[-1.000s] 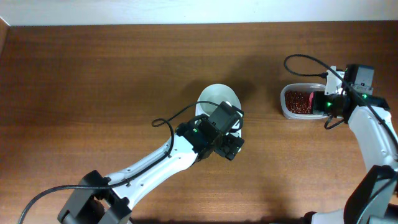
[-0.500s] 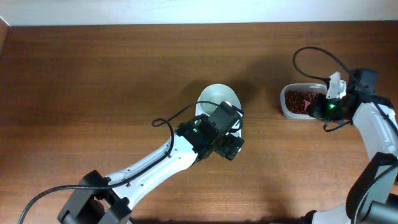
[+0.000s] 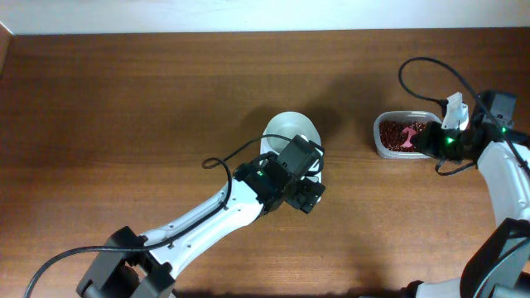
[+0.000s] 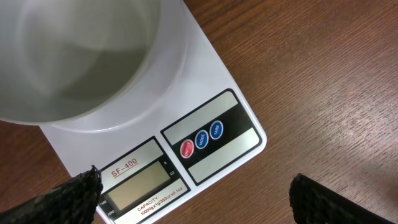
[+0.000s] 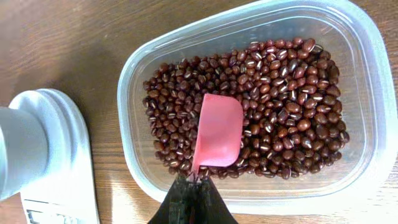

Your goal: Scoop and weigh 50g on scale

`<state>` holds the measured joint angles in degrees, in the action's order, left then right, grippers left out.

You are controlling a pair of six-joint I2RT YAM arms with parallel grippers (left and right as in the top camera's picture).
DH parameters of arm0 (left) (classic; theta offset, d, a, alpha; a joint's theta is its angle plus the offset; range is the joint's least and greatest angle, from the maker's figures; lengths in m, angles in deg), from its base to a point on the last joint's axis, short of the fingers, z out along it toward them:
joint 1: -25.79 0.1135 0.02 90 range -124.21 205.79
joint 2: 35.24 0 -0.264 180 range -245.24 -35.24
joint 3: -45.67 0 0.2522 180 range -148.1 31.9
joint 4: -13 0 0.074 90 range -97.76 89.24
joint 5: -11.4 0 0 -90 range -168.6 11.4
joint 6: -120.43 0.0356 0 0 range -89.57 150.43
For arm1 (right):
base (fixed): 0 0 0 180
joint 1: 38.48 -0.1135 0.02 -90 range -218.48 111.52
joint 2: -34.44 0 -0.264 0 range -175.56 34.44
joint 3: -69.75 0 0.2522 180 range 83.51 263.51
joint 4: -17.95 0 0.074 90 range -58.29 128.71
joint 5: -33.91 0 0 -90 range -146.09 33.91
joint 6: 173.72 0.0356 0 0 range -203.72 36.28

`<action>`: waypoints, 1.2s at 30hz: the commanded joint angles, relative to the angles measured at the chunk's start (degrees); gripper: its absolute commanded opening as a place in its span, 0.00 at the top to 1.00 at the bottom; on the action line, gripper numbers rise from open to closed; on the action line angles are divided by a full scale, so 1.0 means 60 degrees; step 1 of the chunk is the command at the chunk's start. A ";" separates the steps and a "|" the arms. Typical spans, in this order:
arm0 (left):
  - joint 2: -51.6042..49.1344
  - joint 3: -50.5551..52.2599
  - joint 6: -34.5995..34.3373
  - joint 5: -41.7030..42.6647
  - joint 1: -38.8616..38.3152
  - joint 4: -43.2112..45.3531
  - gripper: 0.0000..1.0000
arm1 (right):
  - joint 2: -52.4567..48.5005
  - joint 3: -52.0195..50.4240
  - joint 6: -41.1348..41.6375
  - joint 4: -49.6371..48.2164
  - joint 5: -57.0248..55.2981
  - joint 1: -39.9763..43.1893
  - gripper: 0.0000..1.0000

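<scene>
Overhead, the left arm lies across the scale (image 3: 267, 147) and hides its body; only the white bowl (image 3: 290, 130) shows clearly. The left gripper (image 3: 310, 195) is a dark lump here, and its gap cannot be judged from above. Well apart to the right, the right gripper (image 3: 424, 141) sits at the edge of the clear tub (image 3: 383, 149). The beans (image 3: 391, 132) fill that tub, and the scoop (image 3: 409, 130) is just a small pink patch on them.

The left wrist view shows that hand's fingertips (image 4: 68, 198) only in the bottom corners. They are spread wide and hold nothing, above the scale's grey display (image 4: 142, 186) and coloured buttons (image 4: 201, 140). The frame cuts the bowl off.

The right wrist view shows the right hand's fingers pinched tight on the scoop's handle, which they mostly hide. The pink head rests on the beans. The tub's far rim is cropped, and the scale is blurred at the left.
</scene>
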<state>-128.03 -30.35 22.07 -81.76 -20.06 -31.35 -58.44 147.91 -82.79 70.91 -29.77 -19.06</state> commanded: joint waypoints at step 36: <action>-0.0036 -0.0131 0.0055 0.0069 -0.0040 -0.0011 0.01 | -0.0852 -0.0350 0.1934 -0.0761 0.2124 0.0474 0.96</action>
<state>-128.03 -30.35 22.07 -81.76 -20.06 -31.35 -62.73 146.69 -71.68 66.72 -20.00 -16.39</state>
